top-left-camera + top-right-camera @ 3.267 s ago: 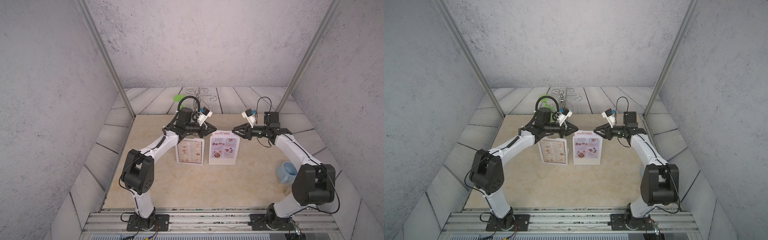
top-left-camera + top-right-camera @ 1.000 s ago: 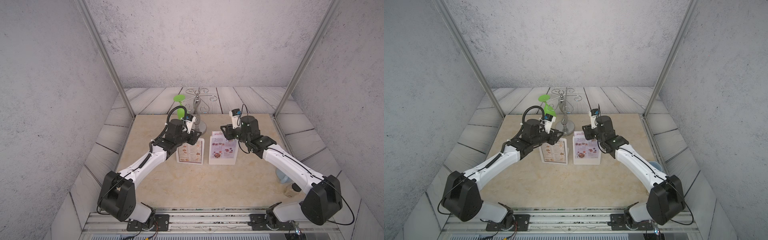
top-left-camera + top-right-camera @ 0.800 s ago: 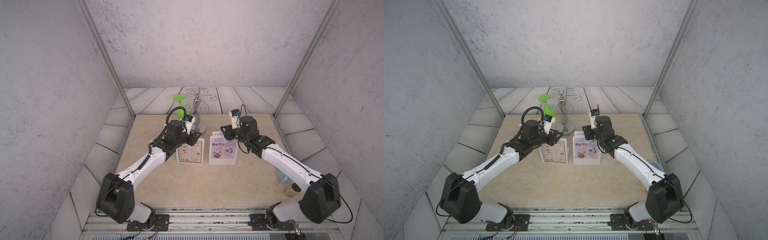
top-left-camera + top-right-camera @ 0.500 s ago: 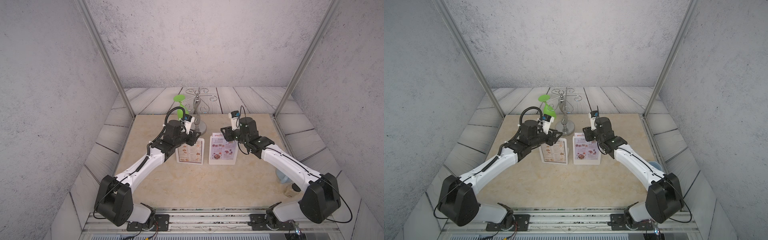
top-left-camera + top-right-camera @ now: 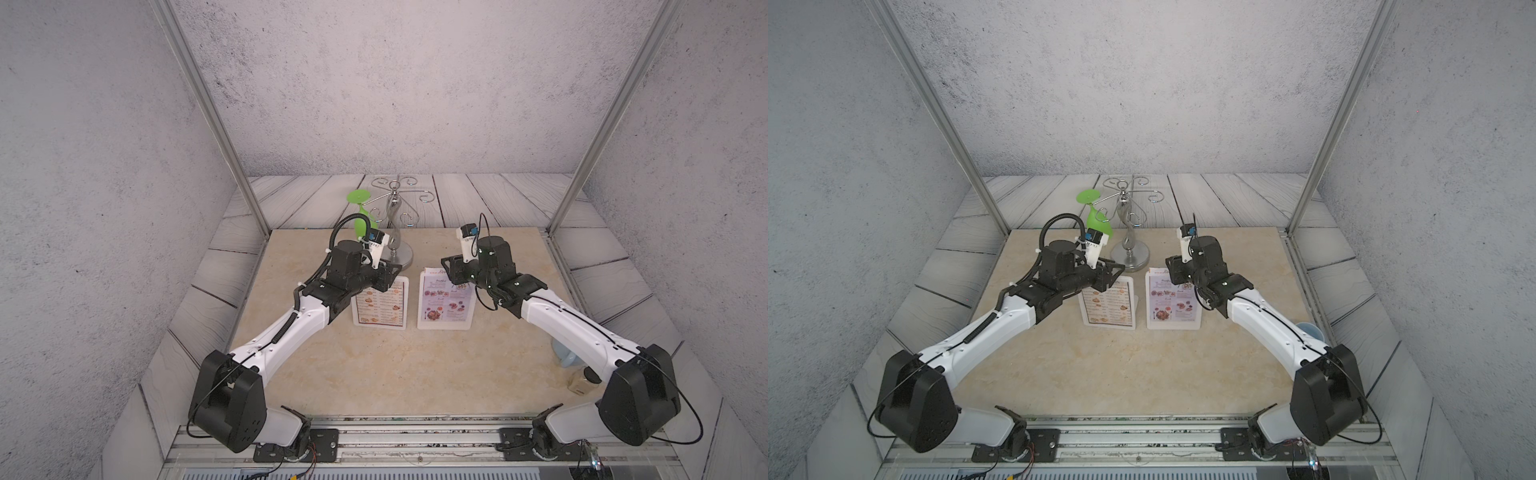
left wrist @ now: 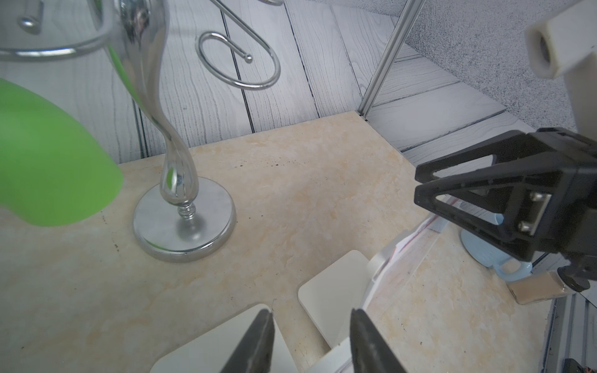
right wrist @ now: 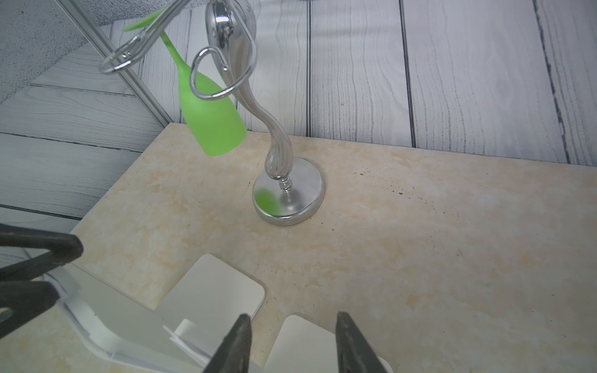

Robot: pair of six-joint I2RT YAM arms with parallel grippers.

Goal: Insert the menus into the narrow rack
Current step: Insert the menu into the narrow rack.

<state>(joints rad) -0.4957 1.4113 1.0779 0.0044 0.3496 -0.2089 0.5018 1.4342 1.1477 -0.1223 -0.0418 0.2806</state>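
Observation:
Two menus stand upright at mid-table in both top views. The white dark-bordered menu [image 5: 380, 303] sits in a narrow clear rack with a white foot [image 6: 226, 342]. The pale lilac menu [image 5: 446, 299] sits in a second such rack [image 6: 336, 284]. My left gripper [image 5: 390, 276] [image 6: 310, 318] hovers just behind the white menu's top edge, open and empty. My right gripper [image 5: 449, 268] [image 7: 292, 318] pushes down on the lilac menu's top edge, also open with nothing between its fingers.
A silver hook stand [image 5: 395, 232] rises behind the racks, and a green wine glass [image 5: 359, 212] hangs upside down from it. A pale blue mug [image 5: 563, 357] and a small jar [image 5: 584, 380] sit near the table's right edge, partly behind my right arm.
Three seconds ago both grippers pointed inward from the sides above the menus. They now point away over the racks' tops. Over the last second the arms barely shifted, and the lilac menu slid a little down into its rack while the white one stayed put.

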